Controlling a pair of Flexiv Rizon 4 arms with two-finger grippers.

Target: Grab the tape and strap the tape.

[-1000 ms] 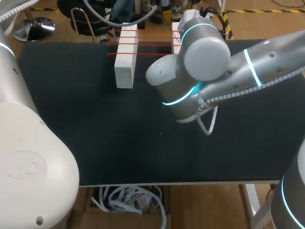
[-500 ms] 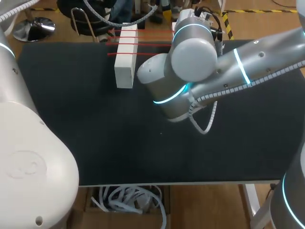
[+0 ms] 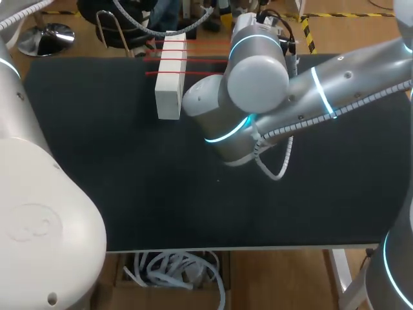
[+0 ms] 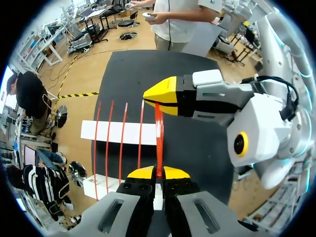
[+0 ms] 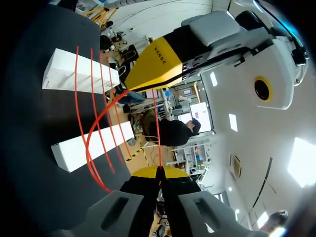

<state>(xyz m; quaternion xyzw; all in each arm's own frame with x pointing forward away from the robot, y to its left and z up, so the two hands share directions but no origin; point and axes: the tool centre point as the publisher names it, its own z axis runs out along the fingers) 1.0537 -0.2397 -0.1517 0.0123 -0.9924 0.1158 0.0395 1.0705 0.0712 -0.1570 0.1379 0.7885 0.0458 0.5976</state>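
The left gripper (image 4: 158, 173) is over the black table (image 3: 84, 142). It is pinched tight on the red tape (image 4: 159, 131). More red lines of tape run across a white block (image 3: 169, 77) near the far edge of the table. One short piece goes straight from the left gripper to the right gripper (image 5: 159, 172). That one is squeezed shut on the tape too. The right arm (image 3: 258, 77) has slid a little to the left since a second ago. It now covers more of the red lines.
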